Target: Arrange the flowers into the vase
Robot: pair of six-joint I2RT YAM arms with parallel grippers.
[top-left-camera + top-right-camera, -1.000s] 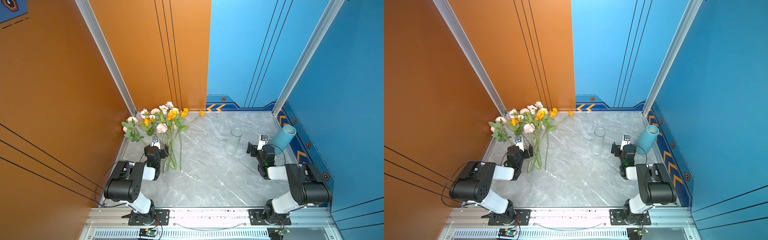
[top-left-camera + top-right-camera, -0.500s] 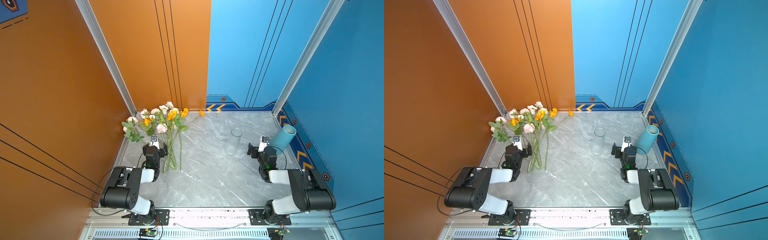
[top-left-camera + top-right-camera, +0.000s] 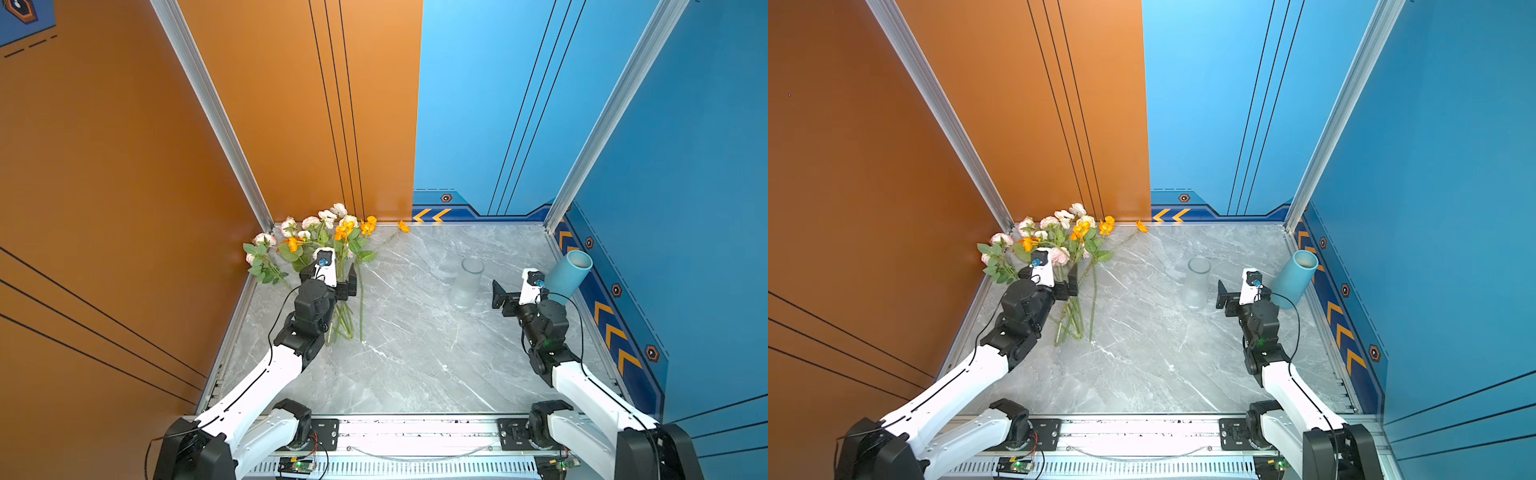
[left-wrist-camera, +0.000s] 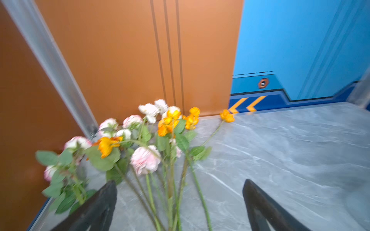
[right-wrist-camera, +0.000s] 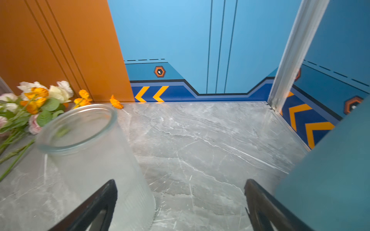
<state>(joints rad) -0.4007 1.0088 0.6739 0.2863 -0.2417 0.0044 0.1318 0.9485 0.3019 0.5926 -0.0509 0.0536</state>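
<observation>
Flowers (image 3: 316,243) lying flat, left gripper (image 4: 180,183) spread wide over them, right gripper (image 5: 180,182) spread wide, empty, beside vase (image 5: 90,160)

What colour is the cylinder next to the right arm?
The cylinder is light blue, clearest in a top view.

Blurred flowers (image 4: 145,160) in left wrist view, stem ends cut off, blue tube (image 5: 330,170) mostly cropped in right wrist view
</observation>
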